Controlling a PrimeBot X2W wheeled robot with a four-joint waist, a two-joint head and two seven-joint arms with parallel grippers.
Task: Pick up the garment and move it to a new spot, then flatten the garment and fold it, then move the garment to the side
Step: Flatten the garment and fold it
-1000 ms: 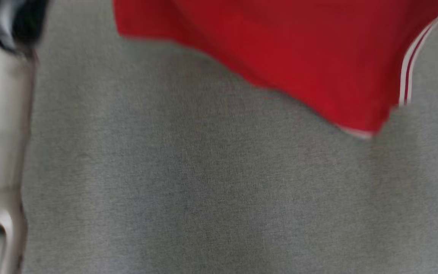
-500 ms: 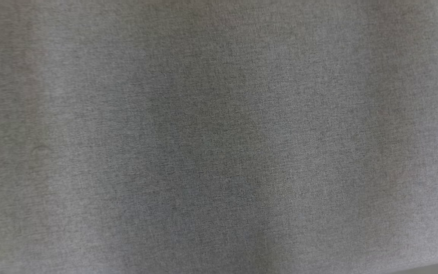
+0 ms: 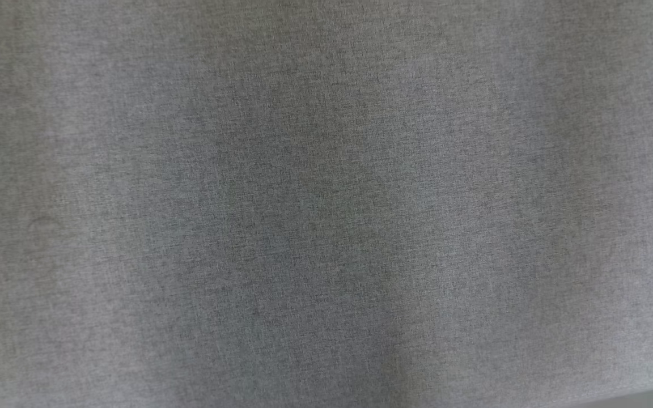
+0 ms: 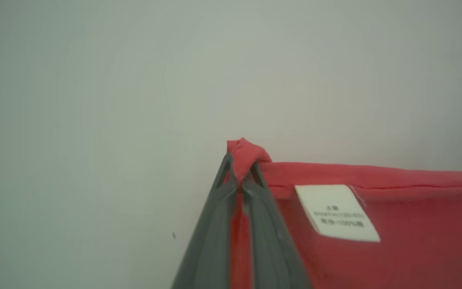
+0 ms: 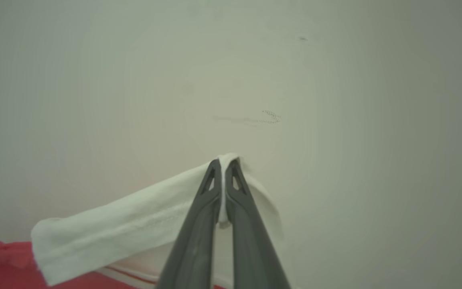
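Left pincer (image 4: 241, 178) clamped tight on a bunched corner of the red garment (image 4: 415, 257). A nub pokes past the tips, the cloth stretches off to its right, and a white label (image 4: 337, 212) sits just right of it. Right pincer (image 5: 223, 170) pinched on the garment's white band (image 5: 134, 224), trailing left of it. Head view: grey woven surface (image 3: 326, 204).

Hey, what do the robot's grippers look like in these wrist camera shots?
The left gripper and right gripper look alike. Each has two long, slim, matte dark grey fingers that taper to narrow tips, with a small elongated cut-out window near each tip. Their surfaces look plain.
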